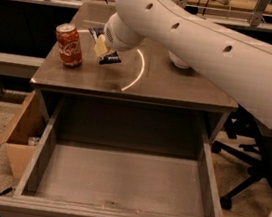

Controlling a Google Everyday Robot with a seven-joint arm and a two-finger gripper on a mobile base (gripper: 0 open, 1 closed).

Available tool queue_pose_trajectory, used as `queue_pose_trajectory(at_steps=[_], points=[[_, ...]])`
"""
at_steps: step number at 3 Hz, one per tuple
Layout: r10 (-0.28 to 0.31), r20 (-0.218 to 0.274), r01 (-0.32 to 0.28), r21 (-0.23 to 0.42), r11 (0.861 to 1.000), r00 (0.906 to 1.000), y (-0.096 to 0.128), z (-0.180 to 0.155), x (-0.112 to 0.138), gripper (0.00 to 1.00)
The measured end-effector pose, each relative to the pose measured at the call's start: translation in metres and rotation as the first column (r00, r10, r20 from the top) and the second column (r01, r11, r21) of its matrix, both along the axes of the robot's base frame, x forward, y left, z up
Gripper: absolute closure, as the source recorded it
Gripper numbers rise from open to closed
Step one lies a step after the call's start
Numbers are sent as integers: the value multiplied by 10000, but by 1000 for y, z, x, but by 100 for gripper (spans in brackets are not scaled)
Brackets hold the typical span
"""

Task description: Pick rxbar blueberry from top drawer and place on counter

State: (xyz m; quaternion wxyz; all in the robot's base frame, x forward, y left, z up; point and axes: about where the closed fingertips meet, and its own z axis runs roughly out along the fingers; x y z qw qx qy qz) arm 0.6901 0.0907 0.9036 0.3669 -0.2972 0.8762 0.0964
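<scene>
Dark rxbar blueberry released from the claw's grip over the counter

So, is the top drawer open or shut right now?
Open: the top drawer juts out below the counter, interior exposed. The gripper is above the counter.
</scene>
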Motion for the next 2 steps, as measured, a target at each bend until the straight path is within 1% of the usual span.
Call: queue_pose_trajectory(at_steps=[1, 2], points=[[15, 6, -15, -6, 10000, 10000, 1, 0, -1, 13], [28, 11, -28, -12, 10000, 10000, 1, 1, -1, 0]])
